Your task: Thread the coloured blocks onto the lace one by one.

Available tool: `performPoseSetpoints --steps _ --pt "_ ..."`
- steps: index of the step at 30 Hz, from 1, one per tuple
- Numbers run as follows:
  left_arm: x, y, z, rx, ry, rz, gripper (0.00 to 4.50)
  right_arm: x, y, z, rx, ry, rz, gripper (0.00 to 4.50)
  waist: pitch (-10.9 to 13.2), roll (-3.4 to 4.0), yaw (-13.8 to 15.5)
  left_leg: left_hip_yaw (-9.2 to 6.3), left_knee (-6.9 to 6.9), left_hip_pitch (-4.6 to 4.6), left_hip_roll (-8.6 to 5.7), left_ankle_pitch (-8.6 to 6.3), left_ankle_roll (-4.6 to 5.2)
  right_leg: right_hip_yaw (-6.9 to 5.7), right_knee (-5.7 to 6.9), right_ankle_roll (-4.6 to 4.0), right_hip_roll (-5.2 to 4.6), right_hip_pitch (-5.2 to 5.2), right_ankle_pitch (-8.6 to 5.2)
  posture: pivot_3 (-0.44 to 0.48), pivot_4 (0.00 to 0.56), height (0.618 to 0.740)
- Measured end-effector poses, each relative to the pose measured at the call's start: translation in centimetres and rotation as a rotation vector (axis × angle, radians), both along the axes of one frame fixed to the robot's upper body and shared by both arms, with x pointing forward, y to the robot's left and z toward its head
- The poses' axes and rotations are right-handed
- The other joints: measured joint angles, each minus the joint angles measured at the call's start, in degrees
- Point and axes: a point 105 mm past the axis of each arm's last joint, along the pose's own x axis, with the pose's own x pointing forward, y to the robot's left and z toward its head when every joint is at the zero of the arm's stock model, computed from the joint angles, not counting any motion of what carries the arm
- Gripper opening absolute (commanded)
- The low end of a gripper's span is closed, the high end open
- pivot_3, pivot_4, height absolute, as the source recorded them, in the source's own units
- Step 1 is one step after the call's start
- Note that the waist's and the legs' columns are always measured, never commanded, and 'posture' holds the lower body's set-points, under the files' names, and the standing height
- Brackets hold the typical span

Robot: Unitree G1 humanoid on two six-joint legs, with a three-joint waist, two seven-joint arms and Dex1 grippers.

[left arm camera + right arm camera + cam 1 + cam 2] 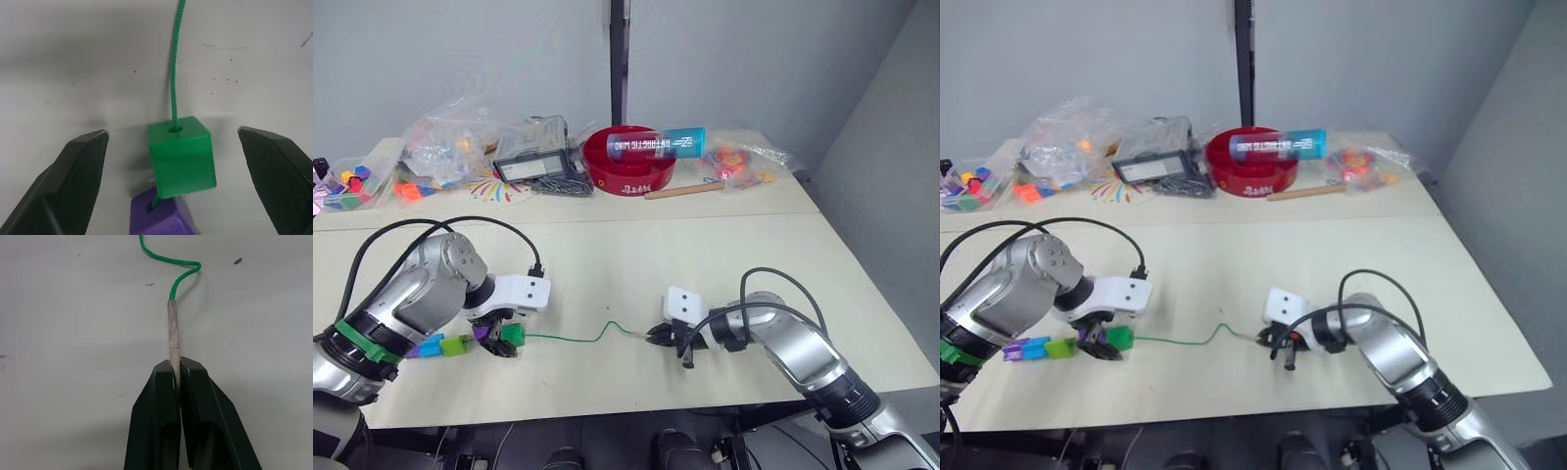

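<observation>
The green lace lies along the table's front, and several coloured blocks sit threaded on its left end. From left to right they are purple, blue, light green, purple and dark green. My left gripper is open, with one finger on each side of the dark green cube and neither touching it. My right gripper is shut on the lace's pale stiff tip, low over the table at the front right.
A red bowl with a blue tube laid across it stands at the back centre. Plastic bags of toy pieces, a tray and a box of coloured pieces line the back left. A wooden stick and another bag lie at the back right.
</observation>
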Motion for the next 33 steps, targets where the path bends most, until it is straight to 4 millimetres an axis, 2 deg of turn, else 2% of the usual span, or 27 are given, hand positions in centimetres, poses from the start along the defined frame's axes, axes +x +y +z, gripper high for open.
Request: performPoseSetpoints --steps 21,24,31,33 --pt "0.0 0.5 -0.3 0.028 -0.022 -0.02 4.45 -0.3 0.0 -0.2 0.001 0.011 -0.008 0.0 -0.01 0.02 -0.15 0.0 0.02 0.1 -0.03 0.0 0.0 0.03 0.08 -0.01 -0.01 0.09 0.0 0.0 0.15 0.731" --pt "0.1 0.6 -0.3 0.033 -0.023 -0.02 3.66 -0.2 0.0 -0.2 0.003 0.009 -0.011 0.0 -0.01 0.02 -0.19 0.0 0.02 0.11 -0.02 0.0 0.01 0.03 0.1 -0.01 0.0 0.09 0.0 0.0 0.15 0.731" --pt "0.5 1.3 -0.3 0.055 -0.034 -0.015 1.29 -0.4 0.0 -0.2 0.008 0.011 -0.014 0.0 -0.02 0.02 -0.27 0.0 0.02 0.11 -0.02 0.0 0.01 0.04 0.09 -0.01 0.0 0.09 0.0 0.0 0.15 0.731" --pt "0.5 1.3 -0.3 0.053 -0.032 -0.014 1.2 -0.3 0.0 -0.2 0.008 0.01 -0.016 0.0 -0.02 0.02 -0.26 0.01 0.02 0.11 -0.03 0.0 0.01 0.04 0.09 -0.01 0.0 0.09 0.0 0.0 0.15 0.731"
